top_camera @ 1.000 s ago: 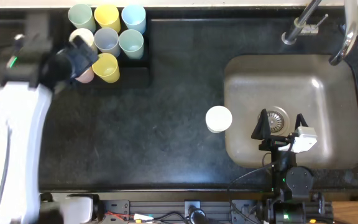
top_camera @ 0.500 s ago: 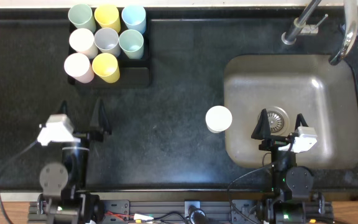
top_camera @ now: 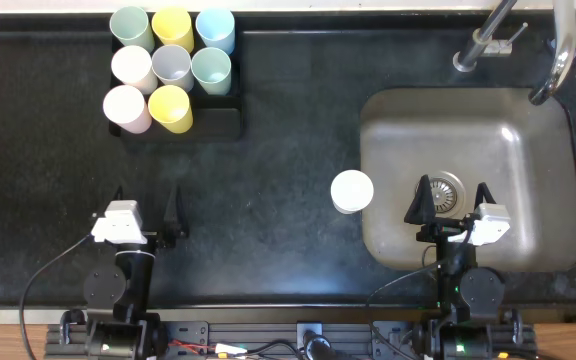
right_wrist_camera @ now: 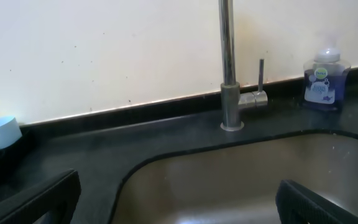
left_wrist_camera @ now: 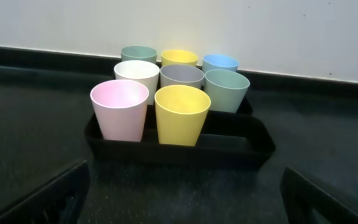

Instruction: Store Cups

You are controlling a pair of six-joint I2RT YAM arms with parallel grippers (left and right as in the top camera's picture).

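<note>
A black tray (top_camera: pixel 220 121) at the counter's back left holds several upright cups, among them a pink cup (top_camera: pixel 126 108) (left_wrist_camera: pixel 120 109) and a yellow cup (top_camera: pixel 171 108) (left_wrist_camera: pixel 181 114) in its front row. One white cup (top_camera: pixel 352 191) stands alone on the counter beside the sink's left rim. My left gripper (top_camera: pixel 146 205) (left_wrist_camera: pixel 182 211) is open and empty near the front edge, well short of the tray. Over the sink basin, my right gripper (top_camera: pixel 452 198) (right_wrist_camera: pixel 179 211) is open and empty, a little right of the white cup.
The steel sink (top_camera: pixel 528 130) takes up the right side, with a faucet (top_camera: pixel 483 40) (right_wrist_camera: pixel 227 62) behind it and a blue soap bottle (right_wrist_camera: pixel 325 78) at the back right. Dark counter (top_camera: pixel 268 220) lies between the tray and the sink.
The left arm drew back from the tray to the counter's front edge, leaving the pink cup standing in the tray. The right arm and the white cup stayed put.
</note>
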